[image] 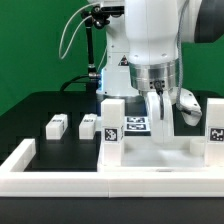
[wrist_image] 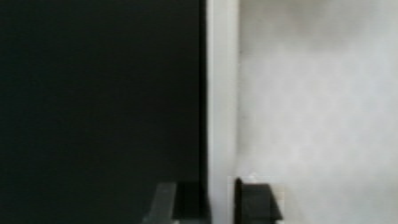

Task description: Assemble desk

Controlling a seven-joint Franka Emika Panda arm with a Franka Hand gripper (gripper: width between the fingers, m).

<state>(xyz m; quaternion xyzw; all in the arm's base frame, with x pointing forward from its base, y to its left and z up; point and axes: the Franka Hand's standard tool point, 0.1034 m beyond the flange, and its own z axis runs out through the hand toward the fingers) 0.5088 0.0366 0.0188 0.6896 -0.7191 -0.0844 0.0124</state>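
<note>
1. Desk top (image: 165, 150) lies flat on the black tabletop (image: 40, 110), at mid-scene in the exterior view, directly below the arm. It sits just behind the long white bar (image: 100, 180).
2. End effector (image: 157, 112) is lowered onto the desk top. In the wrist view the end effector (wrist_image: 219, 203) is nearly closed, with its pads (wrist_image: 178, 205) set on either side of the thin upright rim (wrist_image: 222, 100). They appear to touch both faces of the rim. How firm the hold is cannot be told.
3. Two upright leg blocks (image: 112, 120) (image: 215, 118) stand at the near corners of the desk top. Whether they are fully seated cannot be told.
4. Two loose leg blocks (image: 57, 125) (image: 88, 124) lie on the tabletop towards the exterior view's left, well apart from the desk top.
5. Judgement: the step in hand is holding or repositioning the desk top by its rim.
6. Recommendation:
   - Keep the rim centred between the pads, since it is thin and could slip or twist.
   - Slide the desk top low and slowly so that the upright blocks are not disturbed.
   - Keep it square against the bar.
</note>
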